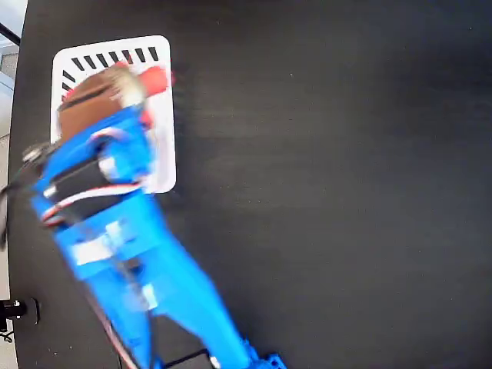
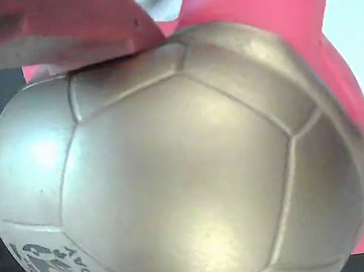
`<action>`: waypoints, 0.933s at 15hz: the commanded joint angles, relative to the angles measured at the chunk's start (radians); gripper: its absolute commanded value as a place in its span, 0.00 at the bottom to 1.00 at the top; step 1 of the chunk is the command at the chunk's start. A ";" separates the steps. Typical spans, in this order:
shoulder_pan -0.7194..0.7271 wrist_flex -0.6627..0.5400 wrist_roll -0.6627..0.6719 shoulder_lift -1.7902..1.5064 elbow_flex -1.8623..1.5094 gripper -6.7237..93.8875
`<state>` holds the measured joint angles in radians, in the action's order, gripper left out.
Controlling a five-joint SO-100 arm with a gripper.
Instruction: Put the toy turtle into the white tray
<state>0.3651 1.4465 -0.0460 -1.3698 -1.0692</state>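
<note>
While blur smears the fixed view, toy turtle [image 1: 104,96] sits over the white tray [image 1: 163,115] at the blue arm's tip. Tool [image 2: 81,34] is clenched on its gold shell, red finger [image 2: 45,29] pressing the dome.

Blue arm [image 1: 115,223] overhangs white tray [image 1: 157,100]; dark table [image 1: 330,192] rightward lies open

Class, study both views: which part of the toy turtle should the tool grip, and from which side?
Across the domed gold shell of the toy turtle, coming from above. The shell is the broad, rounded bulk; the red limbs are thin. The tool's hold is on the shell.
</note>
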 commanded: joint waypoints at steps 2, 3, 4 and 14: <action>0.049 -0.006 -0.037 0.067 0.049 0.04; 0.048 -0.014 -0.037 0.097 0.055 0.04; 0.044 -0.029 -0.035 0.120 0.055 0.04; 0.040 -0.086 -0.040 0.209 0.052 0.33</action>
<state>0.3927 1.3837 -0.0813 -1.1198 -1.0523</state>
